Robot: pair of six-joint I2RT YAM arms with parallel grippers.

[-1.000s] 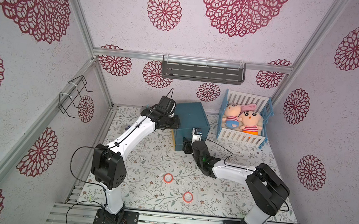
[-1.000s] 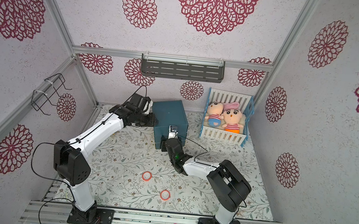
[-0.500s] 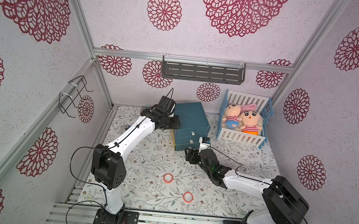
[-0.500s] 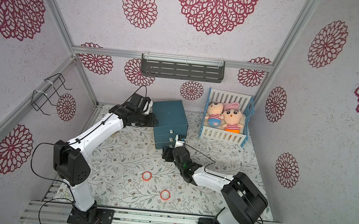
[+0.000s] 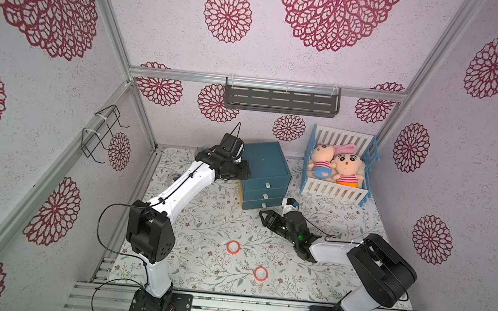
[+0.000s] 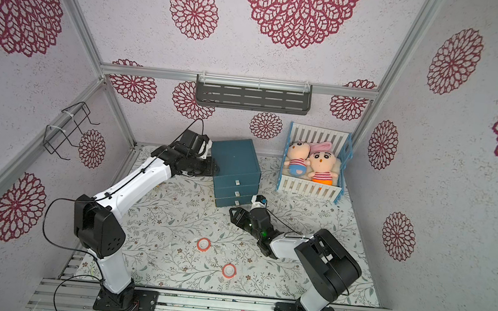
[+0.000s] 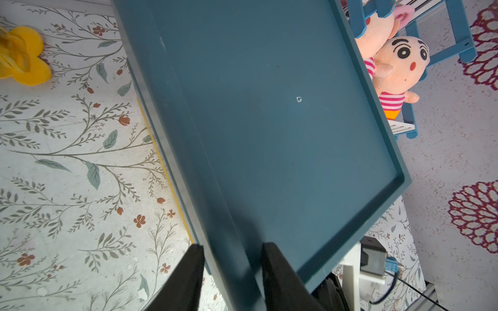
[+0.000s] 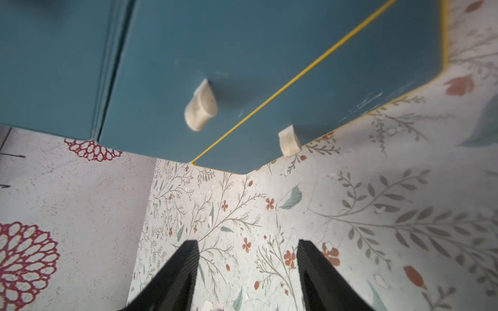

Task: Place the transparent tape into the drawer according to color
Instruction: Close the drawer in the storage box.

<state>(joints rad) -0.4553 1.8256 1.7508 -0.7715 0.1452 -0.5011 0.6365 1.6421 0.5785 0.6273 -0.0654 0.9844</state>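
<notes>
While the teal drawer cabinet (image 5: 264, 164) stands at the far middle of the floral mat (image 5: 204, 220) with all 3 drawers looking closed, no ring can go in yet. Your left gripper (image 7: 231, 245) is clamped on the cabinet's left rim. Your right gripper (image 8: 248, 242) hangs low just in front of the lower drawers, fingers spread, holding nothing. If that left clamp slips, a pull on a cream handle (image 8: 200, 107) could drag the whole cabinet. The lowest drawer (image 5: 263, 206) shows a yellow edge, so red-orange tape put there would likely be mis-sorted. Both remaining rings, the left tape ring (image 5: 233, 247) and the right tape ring (image 5: 260, 273), lie flat on the near mat, well apart from both grippers. They sit so low that a shallow pinch may flick 1 away.
</notes>
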